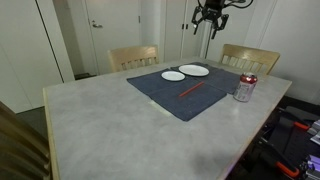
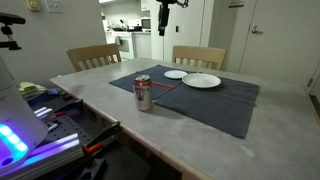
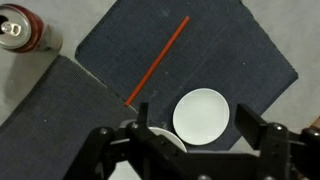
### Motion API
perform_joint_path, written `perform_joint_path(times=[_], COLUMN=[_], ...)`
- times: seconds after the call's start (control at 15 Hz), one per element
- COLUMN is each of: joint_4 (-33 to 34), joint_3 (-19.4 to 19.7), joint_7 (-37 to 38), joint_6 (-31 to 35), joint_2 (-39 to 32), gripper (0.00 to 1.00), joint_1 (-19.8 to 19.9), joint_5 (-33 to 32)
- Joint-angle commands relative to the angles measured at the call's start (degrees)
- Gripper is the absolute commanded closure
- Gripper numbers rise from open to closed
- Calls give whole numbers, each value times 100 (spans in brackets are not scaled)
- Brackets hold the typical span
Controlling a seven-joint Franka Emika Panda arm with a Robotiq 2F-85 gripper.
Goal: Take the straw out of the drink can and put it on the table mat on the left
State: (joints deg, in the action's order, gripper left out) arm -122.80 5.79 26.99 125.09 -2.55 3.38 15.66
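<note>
The red-orange straw (image 3: 157,61) lies flat on the dark navy table mat (image 3: 230,55); it also shows in both exterior views (image 1: 191,88) (image 2: 165,88). The silvery drink can (image 1: 244,88) with a red top stands upright on the bare table beside the mat's edge, also seen in an exterior view (image 2: 143,94) and in the wrist view (image 3: 22,30). My gripper (image 3: 190,130) hangs high above the table, open and empty, over the plates; it shows near the top of both exterior views (image 1: 211,17) (image 2: 164,14).
Two small white round plates (image 1: 194,70) (image 1: 173,75) sit on the mat's far part. Two wooden chairs (image 1: 134,56) (image 1: 250,58) stand at the table's far sides. Equipment with cables and lights (image 2: 40,125) sits beside the table (image 1: 90,115).
</note>
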Motion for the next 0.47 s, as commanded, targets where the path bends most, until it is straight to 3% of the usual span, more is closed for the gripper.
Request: perform_joint_path(times=[0.0, 0.2, 0.4], joint_4=[300, 306, 257], joint_3=[-16, -113, -217], joint_7=[378, 849, 983], joint_6=[-595, -865, -1034], joint_2=[257, 470, 572], gripper=[0, 0, 0], joint_1=[25, -6, -23], joint_5=[-911, -1728, -2032])
